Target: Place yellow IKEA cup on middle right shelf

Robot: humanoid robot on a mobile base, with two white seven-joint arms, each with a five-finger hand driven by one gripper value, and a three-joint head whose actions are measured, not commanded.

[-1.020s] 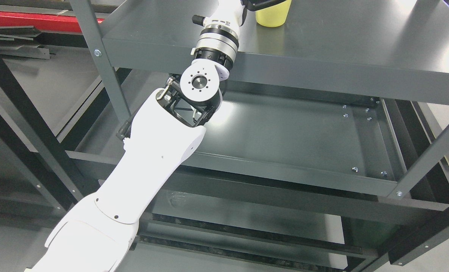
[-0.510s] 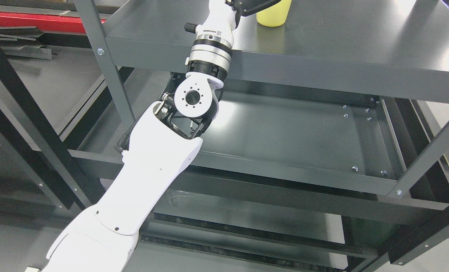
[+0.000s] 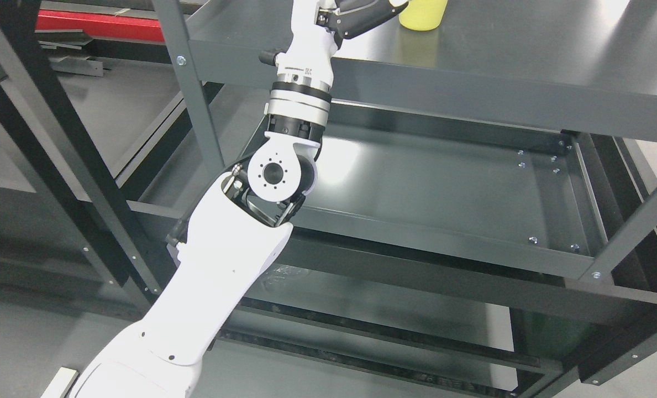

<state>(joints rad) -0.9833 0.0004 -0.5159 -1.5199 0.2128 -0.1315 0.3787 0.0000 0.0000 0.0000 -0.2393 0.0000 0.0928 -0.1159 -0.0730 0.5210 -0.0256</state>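
Observation:
The yellow cup [image 3: 423, 15] stands upright on the dark grey upper shelf [image 3: 527, 61], at the top edge of the head view, with its upper part cut off. My left arm rises from the lower left, and its forearm crosses the shelf's front edge. My left hand [image 3: 361, 14] lies just to the left of the cup, and most of it is cut off by the top of the picture. Whether the hand touches the cup cannot be told.
Below the upper shelf lies a grey tray shelf [image 3: 444, 188] with a raised rim. A grey upright post [image 3: 195, 94] stands just left of my forearm, and black frame bars [image 3: 57, 143] cross further left. A red strip [image 3: 96, 27] shows at the top left.
The camera has moved, shifting the whole picture to the right. Relative to the cup, my left wrist has drawn back down and to the left. The cup stays standing on the shelf.

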